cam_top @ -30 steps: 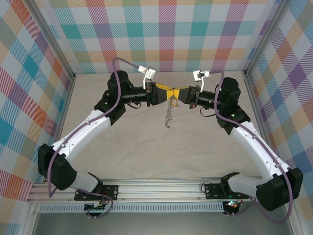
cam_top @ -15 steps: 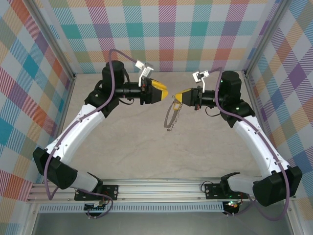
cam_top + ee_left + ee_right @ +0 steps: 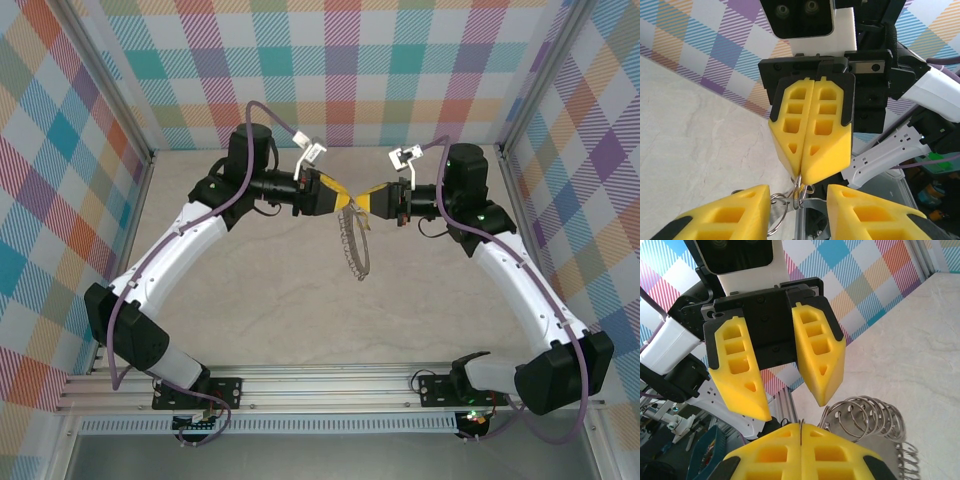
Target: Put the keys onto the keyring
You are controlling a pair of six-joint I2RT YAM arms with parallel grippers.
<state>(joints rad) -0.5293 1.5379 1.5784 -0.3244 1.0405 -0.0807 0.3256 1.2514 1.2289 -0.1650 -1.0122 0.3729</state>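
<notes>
- From above, you see both arms bent inward, meeting tip to tip over the far middle of the table. The left gripper and right gripper point at each other, nearly touching. The keyring hangs below the right one as a beaded loop.
- In your left wrist view, the left gripper has its yellow fingers spread apart. Facing it, the right gripper is pressed together, pinching the keyring by its thin wire.
- In your right wrist view, the right gripper is clamped on that thin wire. The left gripper faces it, spread wide. The keyring shows as coils just beside your fingers.
</notes>
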